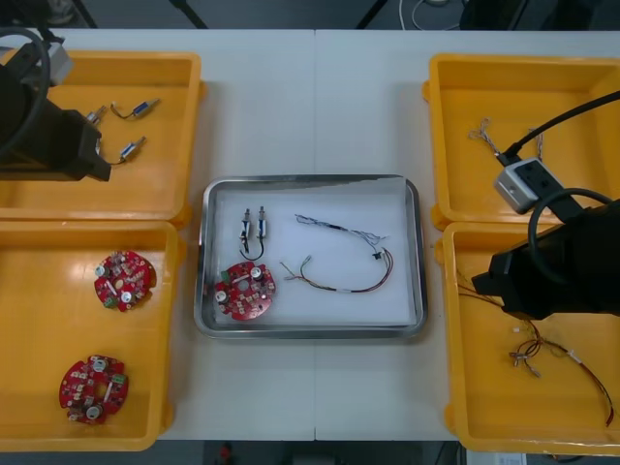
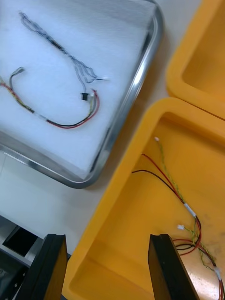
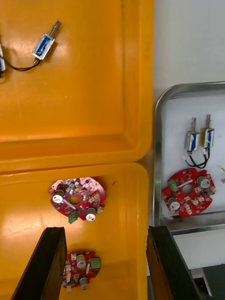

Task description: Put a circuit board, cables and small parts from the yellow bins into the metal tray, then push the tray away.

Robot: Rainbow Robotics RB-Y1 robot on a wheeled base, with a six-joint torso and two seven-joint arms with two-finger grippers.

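Bins [image 1: 145, 174] yellow. Tray [image 1: 418, 252]: shiny silver rim, white inside. Circuit boards [image 1: 124, 279] red, green and silver spots. In tray: red-yellow cable [image 1: 349, 288]; twisted blue-white cable [image 1: 339, 229].

Four yellow bins [image 1: 155, 174] [image 1: 145, 339] [image 1: 562, 87] [image 1: 484, 407], one metal tray [image 1: 418, 252], three red circuit boards [image 1: 125, 279] [image 1: 93, 387] [image 1: 244, 289], and two cables [image 1: 339, 228] [image 1: 349, 286] inside it.

The front camera sits high up and looks almost straight down on the whole surface [image 1: 315, 107], with the metal tray [image 1: 310, 330] in the middle and yellow bins [image 1: 191, 136] at both sides. The left wrist camera looks down from close by, over the left bins and the tray's left side. The right wrist camera looks down from close by, over the tray's right corner and the right bins. All three see the tray
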